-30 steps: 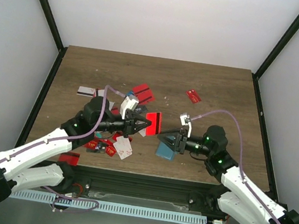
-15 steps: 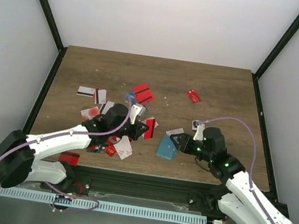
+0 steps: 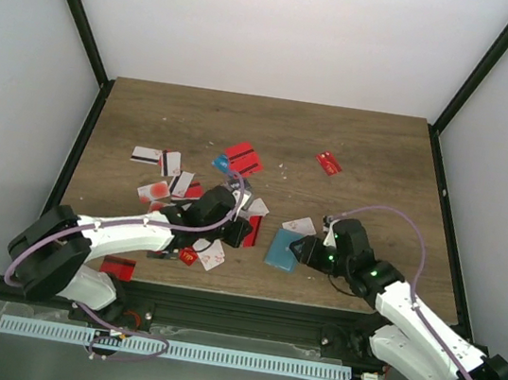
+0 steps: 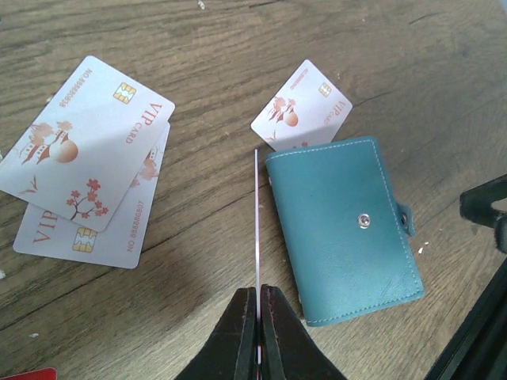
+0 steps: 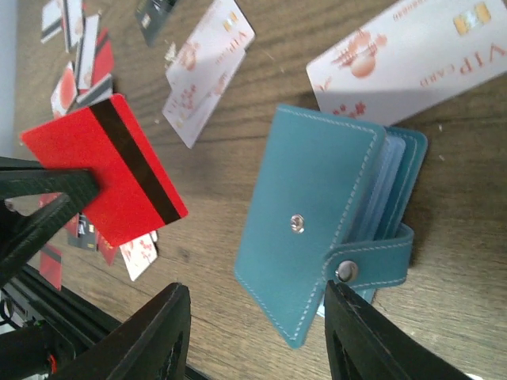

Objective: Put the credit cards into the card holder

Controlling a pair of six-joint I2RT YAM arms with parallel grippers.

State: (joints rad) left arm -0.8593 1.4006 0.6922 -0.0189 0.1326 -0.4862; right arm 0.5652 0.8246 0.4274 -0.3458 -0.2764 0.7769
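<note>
Jaws of the left gripper (image 4: 257, 297): pinched on one red card (image 5: 103, 182) with a black stripe, held on edge just left of the card holder (image 4: 341, 222). Jaws of the right gripper (image 3: 307, 251): about half open, gripping nothing, at the holder's strap side.

Desk (image 3: 375, 151): dark wood grain.

Holder: teal, folded flat, strap unsnapped, long axis near-to-far, slightly slanted.

Credit cards (image 3: 242, 160): scattered left and beyond. One white card (image 4: 305, 107) touches the holder's far end.

Surround: white walls (image 3: 278, 31), black frame posts (image 3: 74, 5).

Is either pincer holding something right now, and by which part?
The left pincer pinches a red card by the edge away from its black stripe. The right pincer is open and holds nothing.
</note>
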